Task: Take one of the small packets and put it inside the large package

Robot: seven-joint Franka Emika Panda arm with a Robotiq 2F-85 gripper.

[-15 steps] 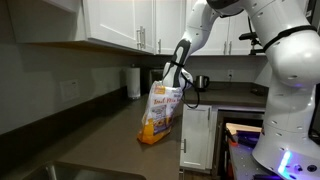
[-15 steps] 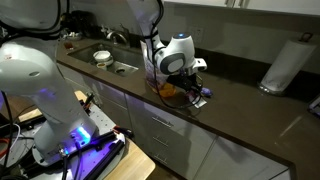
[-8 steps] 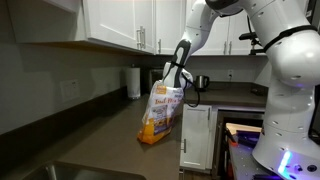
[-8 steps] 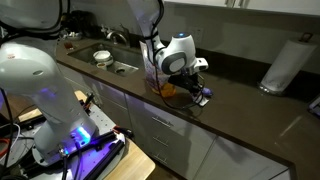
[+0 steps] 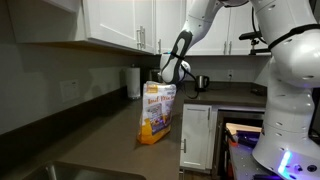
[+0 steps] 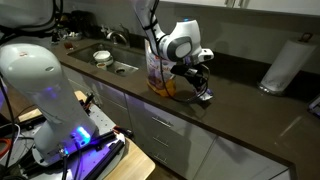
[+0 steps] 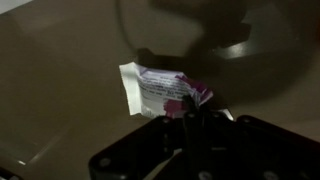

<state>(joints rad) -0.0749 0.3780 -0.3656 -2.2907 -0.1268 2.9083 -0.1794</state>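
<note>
In the wrist view, a small packet, white with a dark pink end, hangs over the dark counter. My gripper is shut on its pink edge. In one exterior view the gripper hovers beside the lower half of the large package. This orange-yellow and white bag stands upright on the counter.
A white paper-towel roll stands against the back wall. A sink with a white bowl is set into the counter beyond the bag. The counter's front edge runs just beside the packet. Upper cabinets hang overhead.
The jaws have shut on a small packet. The arm has risen off the counter beside the bag, lifting the packet with it.
</note>
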